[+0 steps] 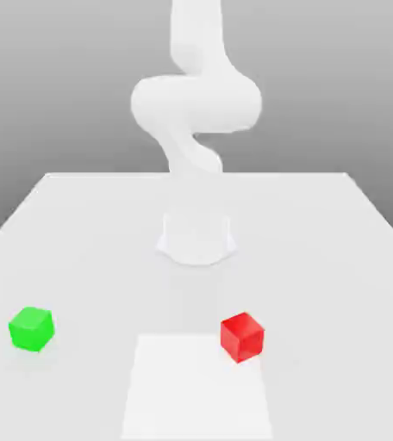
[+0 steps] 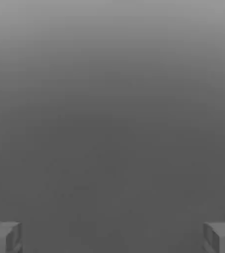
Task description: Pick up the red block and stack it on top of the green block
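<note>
Gripper (image 2: 112, 238) stood open, empty; pre-grasp step; next move called for lining up over red block (image 1: 242, 337)

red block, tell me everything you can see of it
The red block is a small, plain, flat-faced cube with an evenly coloured, smooth-looking surface. It sits turned at an angle in the exterior view, overlapping the edge of the white patch toward that view's right. The green block stands well apart, and no gripper touches it.
</note>
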Robot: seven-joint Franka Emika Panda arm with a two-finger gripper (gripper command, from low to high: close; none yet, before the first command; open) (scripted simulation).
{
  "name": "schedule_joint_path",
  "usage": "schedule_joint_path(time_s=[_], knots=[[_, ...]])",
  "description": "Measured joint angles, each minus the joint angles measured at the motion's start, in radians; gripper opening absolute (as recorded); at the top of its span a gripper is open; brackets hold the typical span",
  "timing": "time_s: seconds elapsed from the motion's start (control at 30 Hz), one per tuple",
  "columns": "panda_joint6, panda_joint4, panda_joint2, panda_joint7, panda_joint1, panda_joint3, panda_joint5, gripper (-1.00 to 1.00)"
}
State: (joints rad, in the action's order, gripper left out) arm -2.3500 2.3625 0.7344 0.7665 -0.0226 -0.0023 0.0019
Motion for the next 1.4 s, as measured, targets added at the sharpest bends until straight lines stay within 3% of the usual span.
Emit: schedule_joint_path(time_s=[0.57,0.8,0.83,1.07,1.3,1.4], knots=[[-0.444,0.508,-0.604,-0.285,-0.170,0.011,0.005,0.00],[-0.687,0.507,-0.901,-0.296,-0.186,0.007,-0.010,0.00],[-0.706,0.505,-0.923,-0.296,-0.185,0.007,-0.009,-1.00],[-0.704,0.505,-0.922,-0.292,-0.185,0.008,-0.014,-1.00],[-0.507,0.537,-0.692,-0.301,-0.183,0.013,-0.002,-1.00],[-0.455,0.521,-0.655,-0.364,-0.126,-0.039,-0.005,-1.00]])
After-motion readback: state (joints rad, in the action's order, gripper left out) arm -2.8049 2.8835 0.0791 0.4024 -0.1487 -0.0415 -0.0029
